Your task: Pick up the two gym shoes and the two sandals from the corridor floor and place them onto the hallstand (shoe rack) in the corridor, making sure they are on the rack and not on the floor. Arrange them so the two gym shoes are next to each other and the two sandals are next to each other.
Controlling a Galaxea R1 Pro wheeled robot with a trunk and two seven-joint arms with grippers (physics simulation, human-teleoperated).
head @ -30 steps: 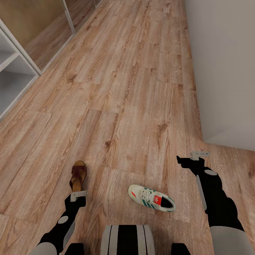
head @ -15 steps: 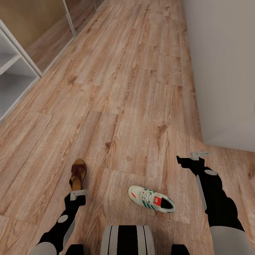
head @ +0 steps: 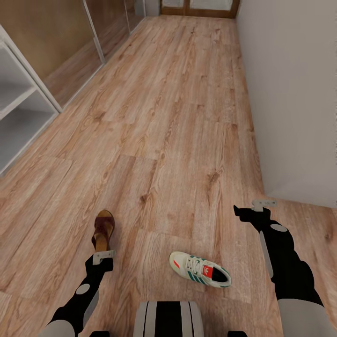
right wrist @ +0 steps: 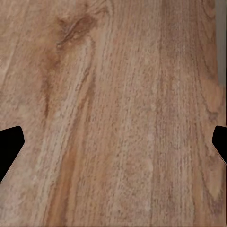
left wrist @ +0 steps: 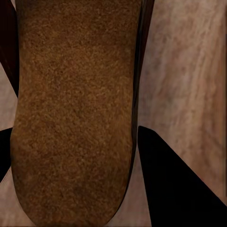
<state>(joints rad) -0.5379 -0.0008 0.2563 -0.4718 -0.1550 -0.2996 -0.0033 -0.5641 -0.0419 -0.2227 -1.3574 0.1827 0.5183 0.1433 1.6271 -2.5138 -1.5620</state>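
**Head view lifted; sandal framed between left fingers**

Since a second ago the whole head view has been shifted: more of the far corridor is taken in, and a wooden door frame (head: 199, 8) is now seen at the far end. That shift is the camera's own; sandal, gym shoe and both arms are held at nearly the same places in the picture.

One dark brown sandal (head: 103, 230) is held in the left gripper, at the near left, toe pointing far. The left gripper (head: 103, 257) is placed right at its near, heel end. In the left wrist view the tan footbed of the sandal (left wrist: 75, 113) is seen very close, with a dark finger (left wrist: 175, 184) on one side and a sliver of the other at the opposite edge. The jaws are closed onto the sandal, with a finger against each side, so it is gripped.

One cream-white gym shoe (head: 200, 269) with green stripes is lying on the floor at the near centre, toe to the left, well apart from the sandal.

The right gripper (head: 263, 204) is held over bare planks at the near right, close to the grey wall (head: 290, 93). Its two fingertips (right wrist: 9, 144) are seen far apart at opposite edges of the right wrist view: spread wide, holding nothing.

A pale shelf unit (head: 18, 112) is seen at the far left.
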